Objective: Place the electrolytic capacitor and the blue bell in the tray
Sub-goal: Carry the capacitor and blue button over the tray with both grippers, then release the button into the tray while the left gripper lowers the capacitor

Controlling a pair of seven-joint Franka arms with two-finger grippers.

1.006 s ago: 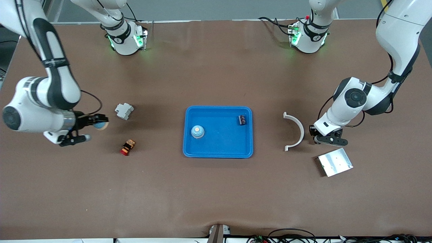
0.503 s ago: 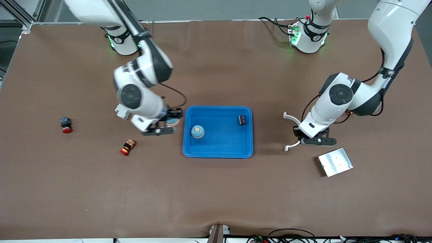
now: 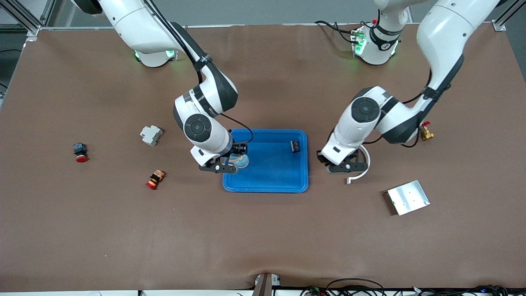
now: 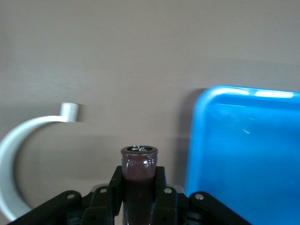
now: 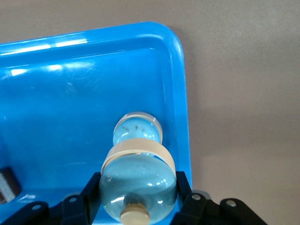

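Right tool point(image 5: 140, 206), frame centre: you are clamping blue bell point(image 5: 138, 185) over tray point(image 3: 302, 181) edge, above another bell point(image 5: 137, 129). Left tool point(image 4: 138, 206), just outside tray: you are gripping capacitor point(image 4: 139, 164). Both placements pending.

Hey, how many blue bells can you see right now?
2. The held bell is clamped in the right gripper over the tray; the second bell sits in the tray below it. None seems hidden.

1. Both glossy white arms with black joint bands, the right arm point(image 3: 205, 119) and the left arm point(image 3: 370, 115), had round dark grey caps on their joints.
2. Thin black cables ran along each arm.
3. Green lights glowed on both white bases.
4. Black 2-finger grippers carried small silver screws.
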